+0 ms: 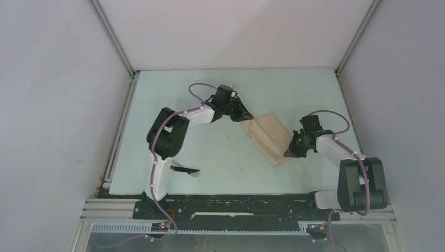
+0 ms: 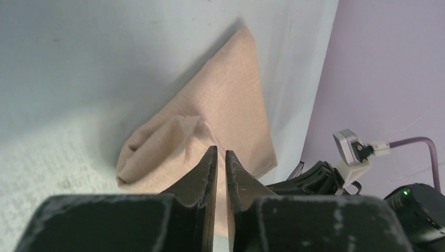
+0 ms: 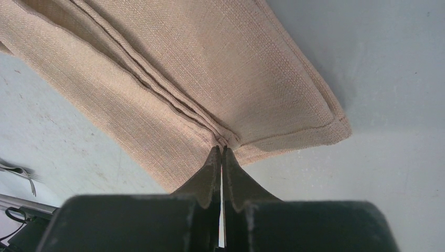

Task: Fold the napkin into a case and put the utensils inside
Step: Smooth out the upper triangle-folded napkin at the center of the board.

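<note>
Tan napkin [image 1: 268, 137], folded in layers: left gripper [image 2: 220, 150] hovers over its 10 o'clock corner, right gripper [image 3: 221, 148] pinches its 4 o'clock hem.

Both arms read alike from my station: left arm [image 1: 157, 176] and right arm [image 1: 336, 148] have white link shells and bulky black joint housings. A lilac cable [image 1: 195, 90] loops off each wrist. The left gripper [image 2: 220, 152] has matte black, tapered fingers [image 2: 195, 184], their edges scuffed grey. A green LED [image 2: 404, 192] glows on the right arm.
</note>
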Available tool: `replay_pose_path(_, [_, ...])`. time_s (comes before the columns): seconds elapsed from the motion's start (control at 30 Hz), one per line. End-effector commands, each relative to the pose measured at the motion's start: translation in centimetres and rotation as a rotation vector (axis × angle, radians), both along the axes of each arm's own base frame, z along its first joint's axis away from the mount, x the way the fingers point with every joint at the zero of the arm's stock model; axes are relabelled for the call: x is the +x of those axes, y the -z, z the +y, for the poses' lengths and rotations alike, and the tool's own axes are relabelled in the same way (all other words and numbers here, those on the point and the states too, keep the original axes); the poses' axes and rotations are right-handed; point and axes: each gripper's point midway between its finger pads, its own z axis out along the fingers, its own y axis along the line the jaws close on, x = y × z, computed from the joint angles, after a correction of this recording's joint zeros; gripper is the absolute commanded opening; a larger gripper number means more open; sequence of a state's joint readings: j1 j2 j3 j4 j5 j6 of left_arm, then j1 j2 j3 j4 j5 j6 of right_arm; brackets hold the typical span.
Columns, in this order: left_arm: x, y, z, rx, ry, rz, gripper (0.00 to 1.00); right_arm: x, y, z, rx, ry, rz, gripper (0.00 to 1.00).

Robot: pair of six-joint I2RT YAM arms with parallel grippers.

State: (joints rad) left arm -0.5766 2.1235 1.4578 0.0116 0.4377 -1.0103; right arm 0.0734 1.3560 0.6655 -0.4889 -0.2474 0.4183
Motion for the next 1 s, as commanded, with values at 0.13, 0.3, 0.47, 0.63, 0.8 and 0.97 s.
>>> replay_pose_path(0.13, [1.0, 1.3, -2.3, -0.029, 0.07, 0.008, 0.12, 0.1, 0.2, 0.0, -0.002, 0.004, -0.002, 0.0])
replay_pose_path(0.3, [0.9, 3.1, -2.2, -0.015, 0.071, 0.036, 0.11, -0.1, 0.1, 0.3, 0.005, -0.001, 0.005, 0.0])
replay_pose_path(0.47, [0.4, 4.2, -1.9, 0.003, 0.075, 0.05, 0.11, 1.1, -2.2, -0.1, -0.05, -0.011, -0.058, 0.18])
replay_pose_path(0.63, [0.0, 5.0, -1.7, 0.013, 0.086, 0.06, 0.09, 4.0, -7.7, 2.6, -0.001, -0.12, -0.25, 0.58])
replay_pose_path(0.8, [0.0, 5.3, -1.6, 0.016, 0.095, 0.061, 0.07, 6.7, -11.1, 11.1, 0.407, -0.381, -0.339, 0.7])
replay_pose_path(0.97, [0.2, 5.7, -1.6, 0.016, 0.091, 0.068, 0.05, 8.8, -11.1, 17.0, 0.682, -0.562, -0.275, 0.7])
